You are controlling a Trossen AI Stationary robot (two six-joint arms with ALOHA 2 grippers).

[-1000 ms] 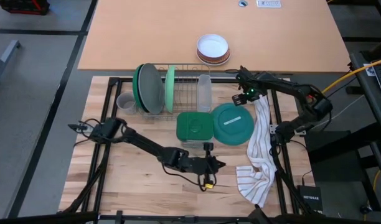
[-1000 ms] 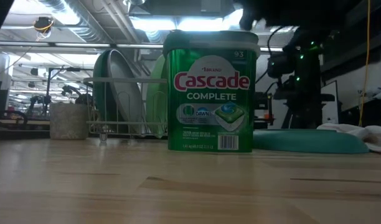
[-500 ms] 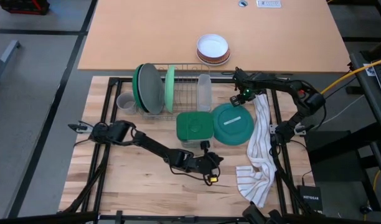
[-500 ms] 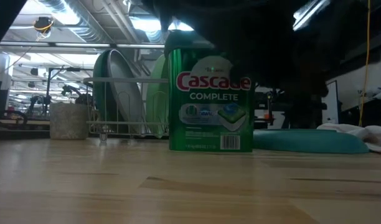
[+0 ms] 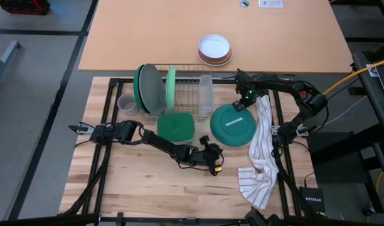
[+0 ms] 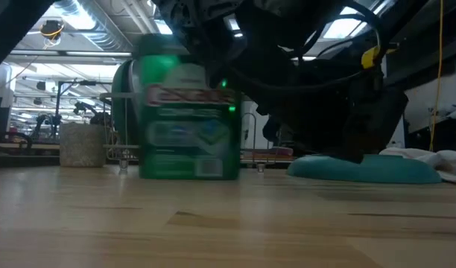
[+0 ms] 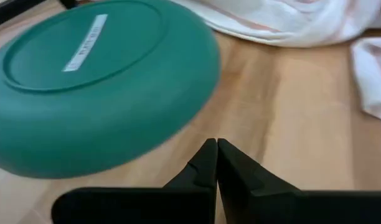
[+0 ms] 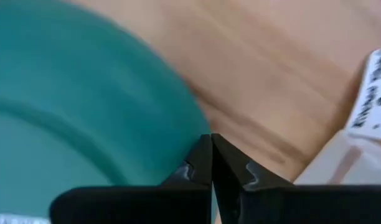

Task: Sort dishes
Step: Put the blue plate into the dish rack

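Observation:
A teal plate (image 5: 234,124) lies upside down on the table, right of the wire dish rack (image 5: 189,94). The rack holds a dark green plate (image 5: 140,88), a grey plate (image 5: 151,89) and a light green plate (image 5: 172,88) on edge. A small grey mug (image 5: 126,102) stands left of the rack. My left gripper (image 5: 216,152) is shut, low beside the teal plate's near-left rim (image 7: 178,134). My right gripper (image 5: 244,103) is shut over the plate's far rim (image 8: 172,106). My left gripper's shut fingertips (image 7: 206,155) stand close beside the teal plate's rim, pointing at it from the table's near left; I cannot tell whether they touch it. My right gripper's shut fingertips (image 8: 203,152) point down at the plate's far rim; I cannot tell whether they touch it.
A green detergent tub (image 5: 176,125) stands in front of the rack, close to my left arm. A white striped towel (image 5: 261,150) lies right of the teal plate. A white bowl on brown-rimmed ones (image 5: 214,49) sits on the far table. A clear cup (image 5: 206,94) stands in the rack.
My left gripper has gone toward the table's far right, up to the teal plate. The green tub has slid toward the table's left and now stands in front of the rack. My right gripper has stayed about where it was, over the plate's far rim.

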